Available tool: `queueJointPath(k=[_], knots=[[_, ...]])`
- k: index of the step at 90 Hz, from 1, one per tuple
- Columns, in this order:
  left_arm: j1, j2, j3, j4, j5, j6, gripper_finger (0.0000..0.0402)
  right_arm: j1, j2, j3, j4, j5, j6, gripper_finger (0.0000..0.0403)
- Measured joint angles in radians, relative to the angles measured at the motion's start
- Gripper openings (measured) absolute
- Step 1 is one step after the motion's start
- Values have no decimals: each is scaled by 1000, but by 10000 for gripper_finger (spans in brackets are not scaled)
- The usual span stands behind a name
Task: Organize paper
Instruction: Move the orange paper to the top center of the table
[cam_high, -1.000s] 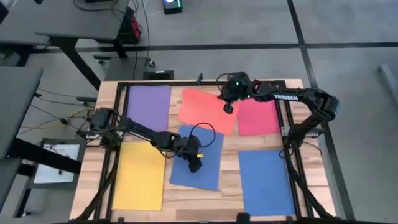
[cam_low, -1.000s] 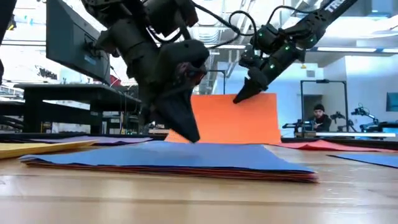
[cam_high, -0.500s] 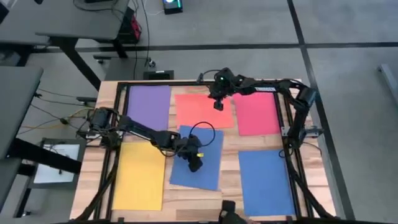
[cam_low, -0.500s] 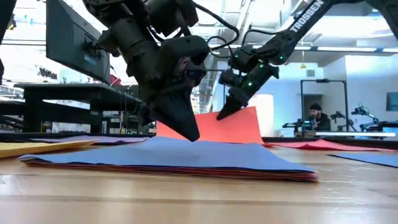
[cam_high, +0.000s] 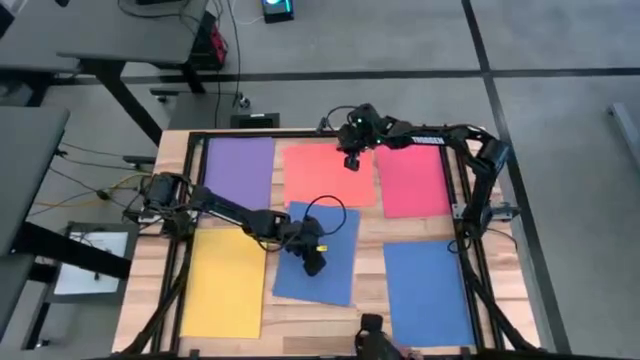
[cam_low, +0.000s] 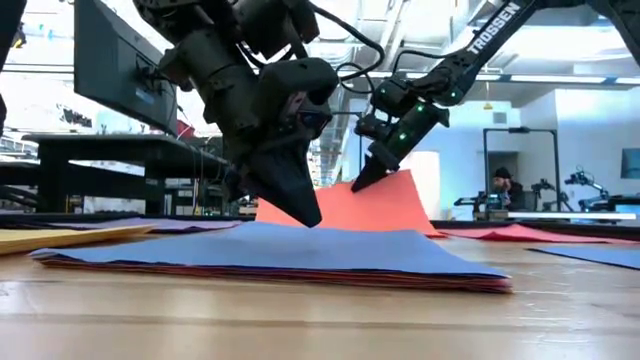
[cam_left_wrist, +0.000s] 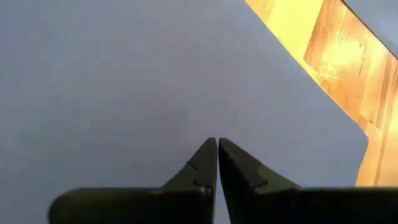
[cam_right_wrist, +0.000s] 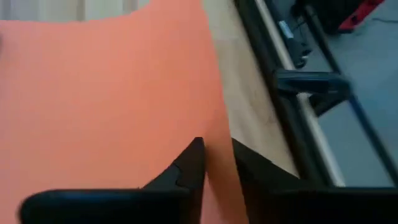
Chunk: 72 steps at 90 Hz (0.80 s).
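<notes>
High view: right gripper (cam_high: 350, 160) at the far edge of the salmon-orange sheet (cam_high: 325, 180), long axis running far-to-near on the desk (cam_high: 370, 235); the left arm is the nearer one.

Low view: that edge is lifted, the rest slopes down.

Right wrist view: jaws clamp the sheet's edge.

Left wrist view: left gripper (cam_left_wrist: 217, 163), jaws closed, tips on the centre blue sheet (cam_left_wrist: 124, 81).

I can read one word only — "TROSSEN", in white capitals along the right arm (cam_low: 497, 27), clearest in the low view and small in the high view, near the table's far edge — no other text I can make out.
</notes>
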Motion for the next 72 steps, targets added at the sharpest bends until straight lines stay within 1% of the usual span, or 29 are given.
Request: queueJointPath(k=[9, 19, 24, 29, 33, 37, 42, 45, 51, 62, 65, 72], knots=[[0, 0, 0, 0, 0, -1, 0, 0, 0, 0, 6, 96, -48, 103], [0, 0, 0, 0, 0, -4, 0, 0, 0, 34, -23, 210, -106, 122], [0, 0, 0, 0, 0, -4, 0, 2, 0, 72, -65, 235, -123, 127], [0, 0, 0, -3, 0, -3, 0, 8, -1, 129, -164, 240, -101, 130], [0, 0, 0, -11, 0, -1, 0, 16, -8, 180, -272, 218, -13, 130], [0, -1, 0, -22, 0, 0, 0, 23, -13, 217, -348, 134, 120, 129], [1, -2, 0, -32, 0, -5, 0, 29, -17, 226, -372, 15, 259, 124], [2, -7, 0, -41, 0, -13, 0, 35, -18, 215, -376, -22, 305, 118], [2, -25, 0, -63, 18, -23, 0, 54, 6, 186, -364, -30, 356, 93], [-2, -133, 1, -183, 32, 23, 0, 87, 70, 172, -379, -45, 385, 18], [-3, -176, 1, -230, 31, 43, 0, 96, 84, 173, -381, -55, 386, 11], [-4, -278, 2, -343, 14, 81, 0, 124, 118, 173, -390, -66, 387, 10]])
